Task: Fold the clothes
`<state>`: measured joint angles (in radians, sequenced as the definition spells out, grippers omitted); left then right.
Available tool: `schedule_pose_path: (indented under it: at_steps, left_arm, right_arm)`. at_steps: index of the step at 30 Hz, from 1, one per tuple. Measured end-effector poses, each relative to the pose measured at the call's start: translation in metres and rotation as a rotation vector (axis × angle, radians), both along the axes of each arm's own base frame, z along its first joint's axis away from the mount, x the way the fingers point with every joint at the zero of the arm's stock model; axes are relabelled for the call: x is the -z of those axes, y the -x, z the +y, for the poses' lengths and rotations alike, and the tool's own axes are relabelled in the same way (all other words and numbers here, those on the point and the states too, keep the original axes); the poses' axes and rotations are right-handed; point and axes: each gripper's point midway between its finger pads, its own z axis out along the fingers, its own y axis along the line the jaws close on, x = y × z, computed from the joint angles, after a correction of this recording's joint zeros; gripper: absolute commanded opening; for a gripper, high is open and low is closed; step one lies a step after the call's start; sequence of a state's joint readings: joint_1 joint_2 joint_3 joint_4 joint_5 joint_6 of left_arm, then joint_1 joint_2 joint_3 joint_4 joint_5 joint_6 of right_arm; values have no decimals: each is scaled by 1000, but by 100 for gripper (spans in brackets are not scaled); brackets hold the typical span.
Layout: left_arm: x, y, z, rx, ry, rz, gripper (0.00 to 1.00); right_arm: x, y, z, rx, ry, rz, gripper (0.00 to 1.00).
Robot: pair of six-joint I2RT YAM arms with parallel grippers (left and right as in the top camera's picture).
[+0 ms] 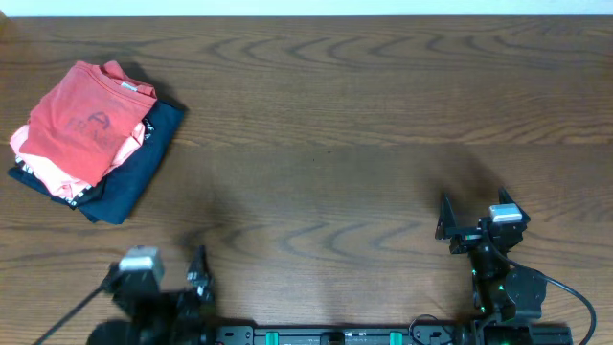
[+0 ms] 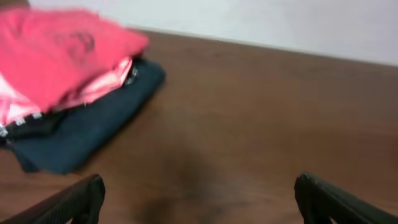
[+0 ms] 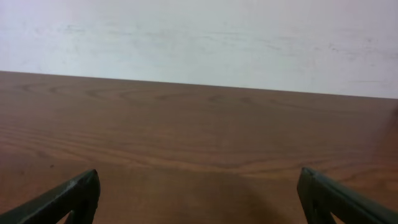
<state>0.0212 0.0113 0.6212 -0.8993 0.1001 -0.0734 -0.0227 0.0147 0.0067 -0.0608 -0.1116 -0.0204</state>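
The coral-red T-shirt (image 1: 84,120) lies folded on top of a stack at the table's far left, with dark lettering faintly showing. It also shows blurred in the left wrist view (image 2: 59,53). Under it lie a paler salmon-pink folded garment (image 1: 59,177) and a dark navy folded garment (image 1: 134,172). My left gripper (image 1: 158,278) is open and empty near the front edge, to the right of and nearer than the stack; in its own view the jaws (image 2: 199,199) are wide apart over bare wood. My right gripper (image 1: 474,213) is open and empty at the front right, jaws (image 3: 199,196) wide apart.
The wooden table (image 1: 364,115) runs to a pale wall at the back (image 3: 199,37). The arm bases and a black rail (image 1: 335,335) sit along the front edge.
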Motion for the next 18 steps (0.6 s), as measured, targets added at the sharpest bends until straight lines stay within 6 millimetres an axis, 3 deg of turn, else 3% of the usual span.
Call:
schedule_pose_path:
  at_steps: [4,7,18]
  left_arm:
    - [43,-36,4,-18,-1,10,98]
    - [59,-57,5,-18,-2,-32,98]
    - [63,-90,6,-18,-8,-238,98]
  right_arm:
    - [0,0,0,0,0,0,99]
    - [0,0,0,0,0,0,99]
    - [0,0,0,0,3,-1,99]
